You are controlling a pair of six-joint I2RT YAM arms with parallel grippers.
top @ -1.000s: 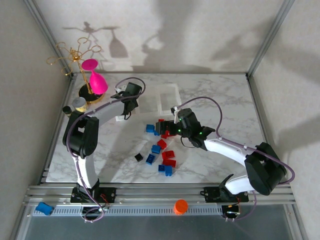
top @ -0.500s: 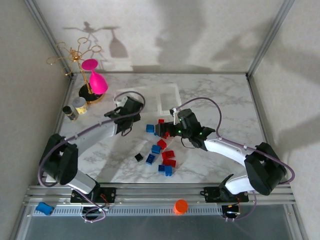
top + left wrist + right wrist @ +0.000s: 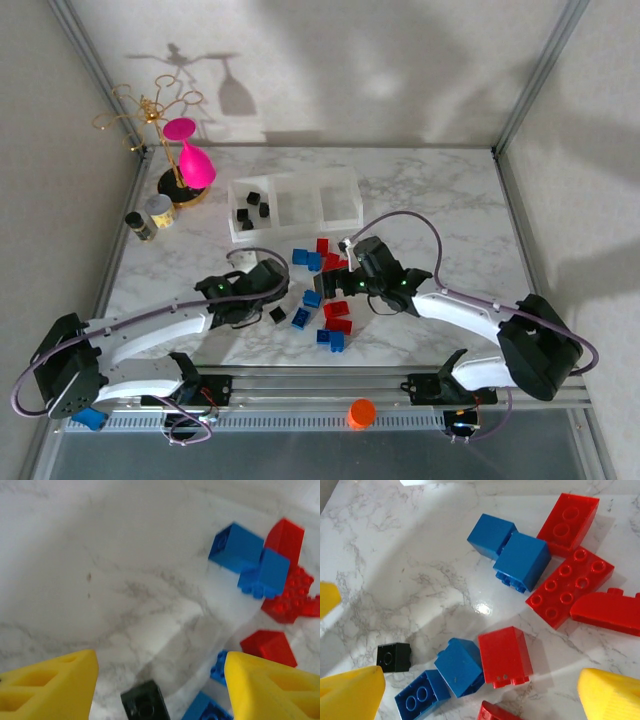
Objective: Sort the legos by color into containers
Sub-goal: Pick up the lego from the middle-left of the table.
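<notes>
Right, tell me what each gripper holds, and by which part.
Nothing is held. The left gripper is open, with a black lego lying loose below it; the right gripper is open over loose legos.

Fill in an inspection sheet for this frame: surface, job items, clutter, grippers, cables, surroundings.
Surface: marble tabletop, no spills seen.
Job's things: three joined containers; black legos in one end bin; red and blue legos and one black lego loose mid-table.
Clutter: pink wine glass, two jars, orange cap, blue piece.
Grippers: left gripper open over the black lego; right gripper open over the pile.
Cables: purple cables loop along both arms.
Surroundings: grey walls, metal frame.
</notes>
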